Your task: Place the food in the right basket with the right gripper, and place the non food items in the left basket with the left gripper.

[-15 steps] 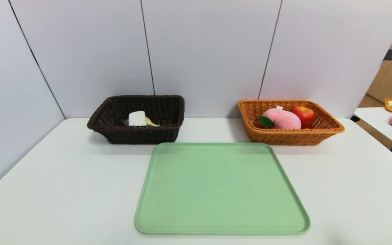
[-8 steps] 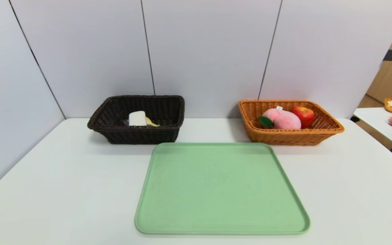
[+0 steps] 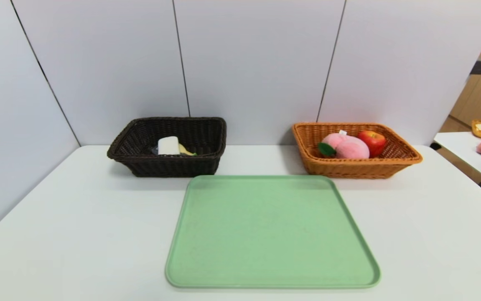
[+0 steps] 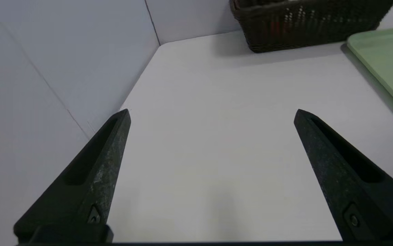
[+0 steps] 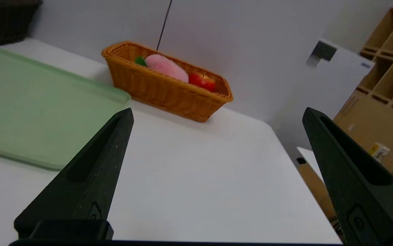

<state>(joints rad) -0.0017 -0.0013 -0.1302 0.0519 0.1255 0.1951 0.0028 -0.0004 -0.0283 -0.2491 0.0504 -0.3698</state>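
Note:
The dark brown basket [image 3: 169, 165] at the back left holds the white block [image 3: 168, 145] and the yellow fork [image 3: 185, 150]; the grey case is hidden. The orange-tan basket [image 3: 355, 167] at the back right holds the pink peach [image 3: 349, 147] and the red-yellow apple [image 3: 373, 140]; the small red fruit is hidden. Neither gripper shows in the head view. My left gripper [image 4: 211, 111] is open and empty over bare table near the front left, the dark basket [image 4: 305, 24] far ahead. My right gripper [image 5: 216, 111] is open and empty over the table's right side, the orange basket [image 5: 165, 87] ahead.
A bare green tray [image 3: 271, 232] lies in the middle of the white table [image 3: 77, 234], in front of both baskets. Grey wall panels stand behind and at the left. A side table [image 3: 470, 156] with a peach and a basket stands off to the right.

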